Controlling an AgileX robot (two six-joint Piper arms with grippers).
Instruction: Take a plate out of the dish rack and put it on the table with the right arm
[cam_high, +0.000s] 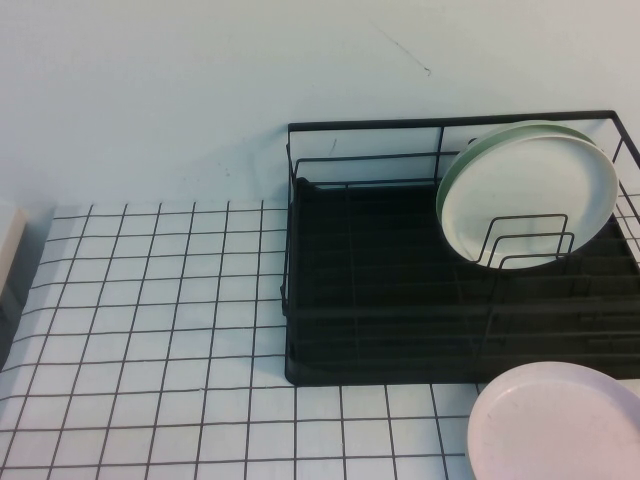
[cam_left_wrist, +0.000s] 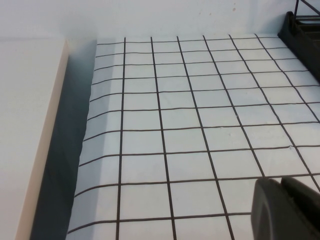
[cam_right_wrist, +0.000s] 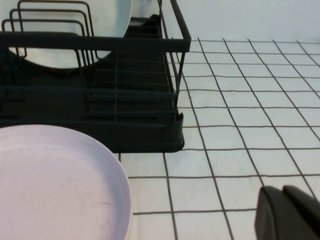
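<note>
In the dish rack, toward 2 o'clock on the table, the plate stands upright between wire dividers. My right gripper and left gripper hover low; finger states indeterminate. I should lift the plate vertically, clearing the pink plate.

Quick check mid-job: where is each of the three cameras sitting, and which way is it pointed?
High view: raised, angled down at the table, dish rack and its plate; no arm shows.
Left wrist view: low over bare grid, rack corner far off; left gripper tip at the frame edge.
Right wrist view: low, facing the rack and pink plate; right gripper tip shows.
High and right wrist views share the rack and both plates.
</note>
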